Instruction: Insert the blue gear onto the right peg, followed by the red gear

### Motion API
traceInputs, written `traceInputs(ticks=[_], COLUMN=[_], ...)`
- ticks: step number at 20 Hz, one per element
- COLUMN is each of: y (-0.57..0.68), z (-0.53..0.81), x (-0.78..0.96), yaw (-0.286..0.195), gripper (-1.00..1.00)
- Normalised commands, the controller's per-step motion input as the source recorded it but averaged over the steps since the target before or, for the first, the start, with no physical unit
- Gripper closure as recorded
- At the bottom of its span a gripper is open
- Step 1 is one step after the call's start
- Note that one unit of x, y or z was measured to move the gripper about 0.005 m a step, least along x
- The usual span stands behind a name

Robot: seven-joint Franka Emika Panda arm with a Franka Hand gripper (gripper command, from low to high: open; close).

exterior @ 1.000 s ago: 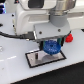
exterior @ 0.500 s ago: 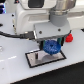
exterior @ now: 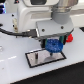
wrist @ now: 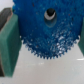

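Tool (exterior: 54,44) pinching the blue gear (exterior: 54,46) between green pads (wrist: 10,42), low over the grey plate (exterior: 35,58) on the white bench (exterior: 15,72). Red gear (exterior: 71,36) off toward the exterior view's right, apart from the plate.

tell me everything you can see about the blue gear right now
The blue gear is a wide, flat, bright-blue toothed disc that looks like plastic, with a round centre hole clear in the wrist view. It is held in the hand, with a green pad against its rim on either side. In the exterior view it hangs over the grey, black-edged plate, toward the exterior view's right end. Whether it touches the plate or a peg cannot be told; its underside is hidden.
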Motion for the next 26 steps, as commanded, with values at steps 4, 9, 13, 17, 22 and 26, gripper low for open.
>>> traceInputs(ticks=[4,9,13,17,22,26], y=[-0.05,-0.01,-0.01,0.00,0.00,0.01], z=[-0.19,-0.12,0.00,-0.11,-0.14,-0.14], x=[0.14,0.07,0.04,0.08,0.07,0.07], yaw=[0.000,0.000,0.000,0.000,0.000,0.000], gripper=[1.00,1.00,1.00,1.00,1.00,1.00])
